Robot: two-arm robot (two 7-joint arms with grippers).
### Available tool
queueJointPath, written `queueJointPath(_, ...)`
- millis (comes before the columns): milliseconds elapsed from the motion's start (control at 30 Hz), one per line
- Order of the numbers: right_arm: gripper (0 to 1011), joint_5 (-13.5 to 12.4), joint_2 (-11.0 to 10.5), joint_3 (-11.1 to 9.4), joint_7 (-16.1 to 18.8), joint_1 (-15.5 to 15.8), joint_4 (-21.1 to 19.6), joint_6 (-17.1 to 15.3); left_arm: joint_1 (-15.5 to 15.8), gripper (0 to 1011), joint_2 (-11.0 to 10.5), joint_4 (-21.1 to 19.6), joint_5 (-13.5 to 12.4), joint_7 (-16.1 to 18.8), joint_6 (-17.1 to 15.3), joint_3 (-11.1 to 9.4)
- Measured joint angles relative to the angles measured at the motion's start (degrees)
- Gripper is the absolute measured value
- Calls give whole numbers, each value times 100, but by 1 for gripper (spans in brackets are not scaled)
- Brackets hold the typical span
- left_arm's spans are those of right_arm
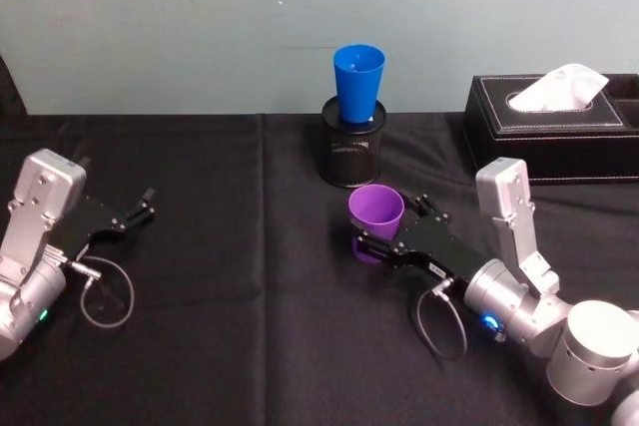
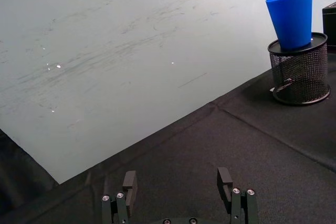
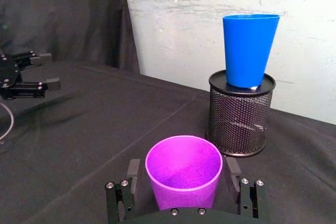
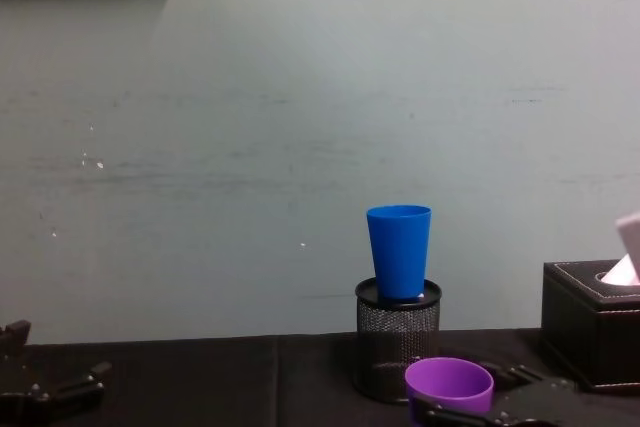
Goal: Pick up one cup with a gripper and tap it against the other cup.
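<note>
Two cups stood apart: your right gripper (image 1: 387, 226) straddled the purple cup (image 1: 375, 209), fingers spread, not yet pinching, while the blue cup (image 1: 358, 82) perched atop the mesh holder (image 1: 351, 155), so tapping likely needed a lift; left gripper (image 1: 147, 203) idled far left, jaws apart.

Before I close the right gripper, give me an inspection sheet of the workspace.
Surface: black cloth-covered table, one seam running front to back.
Job's things: purple plastic tumbler upright between the right gripper's fingers; blue plastic tumbler upright, standing on the closed top of the black mesh pen holder behind it.
Clutter: black tissue box with a white tissue, back right.
Grippers: right gripper open, straddling the purple tumbler with small gaps each side; left gripper open, idle at the left, holding nothing.
Cables: grey cable loop at the left wrist, another at the right.
Surroundings: pale scuffed wall behind.
</note>
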State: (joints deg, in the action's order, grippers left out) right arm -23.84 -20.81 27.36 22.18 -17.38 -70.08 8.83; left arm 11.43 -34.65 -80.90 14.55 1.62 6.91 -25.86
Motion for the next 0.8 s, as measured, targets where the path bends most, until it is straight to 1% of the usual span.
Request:
queueJointPath(67, 1003, 19, 82, -12, 41, -57, 129, 64, 0, 1000, 0, 0, 0, 0, 0, 0)
queueJointPath(100, 1003, 19, 82, -12, 41, -57, 129, 64, 0, 1000, 0, 0, 0, 0, 0, 0)
queueJointPath(200, 1003, 64, 220, -31, 113, -146, 359, 193, 0, 1000, 0, 0, 0, 0, 0, 0)
queueJointPath(467, 1003, 102, 424, -107, 226, -233, 697, 374, 0, 1000, 0, 0, 0, 0, 0, 0)
queueJointPath(800, 1003, 303, 526, -198, 174, -204, 759, 440, 0, 1000, 0, 0, 0, 0, 0, 0)
